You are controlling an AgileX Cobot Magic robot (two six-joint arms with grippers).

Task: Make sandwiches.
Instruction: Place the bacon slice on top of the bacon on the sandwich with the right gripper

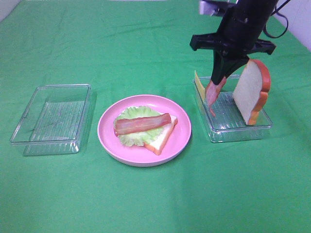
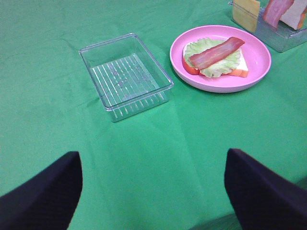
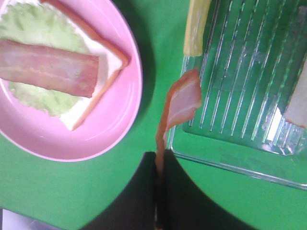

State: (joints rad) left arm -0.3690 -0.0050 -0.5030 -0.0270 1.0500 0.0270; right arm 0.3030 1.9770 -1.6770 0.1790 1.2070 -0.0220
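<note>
My right gripper [image 1: 216, 80] clenched a reddish-brown bacon strip [image 1: 213, 95] over the right clear plastic tray [image 1: 238, 132]. The half-built sandwich [image 1: 146, 128] lay on the round pink plate [image 1: 180, 143]. Held only by its tip, the strip might slip.

Crops the pink plate [image 3: 124, 110] and the clear tray [image 3: 240, 96] at the right wrist view's edges, leaving only a corner of the bread slice [image 3: 297, 103]. Buries the gripped end of the hanging bacon strip [image 3: 181, 103] between the closed dark fingers [image 3: 134, 201] of the right gripper [image 3: 158, 155].
</note>
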